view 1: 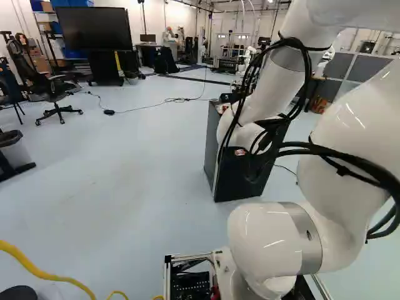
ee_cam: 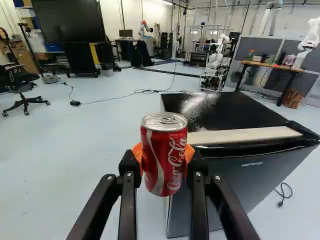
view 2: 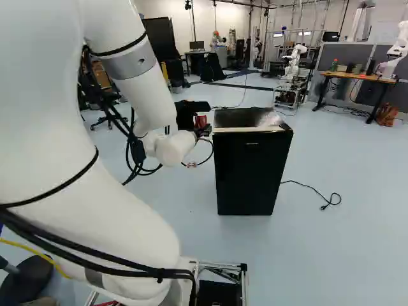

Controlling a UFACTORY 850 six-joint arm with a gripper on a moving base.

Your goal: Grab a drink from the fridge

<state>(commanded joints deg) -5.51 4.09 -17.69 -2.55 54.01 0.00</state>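
Observation:
In the right base view my gripper [view 2: 203, 131] is beside the fridge [view 2: 250, 175], to its left, with the red drink can [view 2: 200, 120] at its fingers. The wrist view shows the gripper [ee_cam: 164, 157] shut on the red can [ee_cam: 164, 165], an orange pad against each side of it. The can is upright, its silver lid facing up and its tab down flat. Past the can and to one side is the dark fridge [ee_cam: 225, 182], its front door closed. The inside of the fridge is hidden. In the left base view my arm covers part of the fridge [view 1: 214, 144].
A power cord [view 2: 312, 191] lies on the floor beside the fridge. Farther off are another robot [view 2: 291, 73], a wooden desk [view 2: 357, 76], a large screen [view 1: 95, 28] and an office chair [view 1: 53, 94]. A yellow hose [view 1: 44, 273] runs near the base.

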